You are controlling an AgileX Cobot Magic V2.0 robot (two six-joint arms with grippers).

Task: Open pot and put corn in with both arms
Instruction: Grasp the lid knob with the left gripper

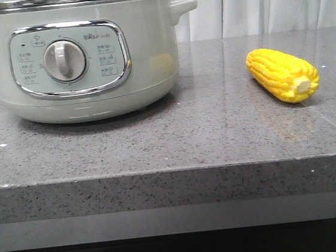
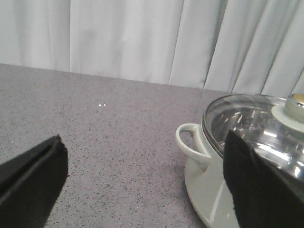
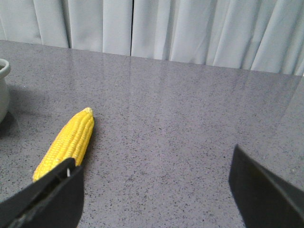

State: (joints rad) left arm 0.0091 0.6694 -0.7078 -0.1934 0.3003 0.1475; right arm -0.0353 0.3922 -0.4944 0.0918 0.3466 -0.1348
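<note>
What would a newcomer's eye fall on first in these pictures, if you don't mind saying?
Probably the bright yellow corn, lying on its side on the grey speckled counter, to the right of the pot and apart from it. Next, the large pale pot at the left, its glass lid on.

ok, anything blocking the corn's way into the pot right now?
Yes: the glass lid is on the pot, closing the opening. On the counter nothing lies between the corn and the pot. Both the left pincer and the right pincer are open and empty.
</note>
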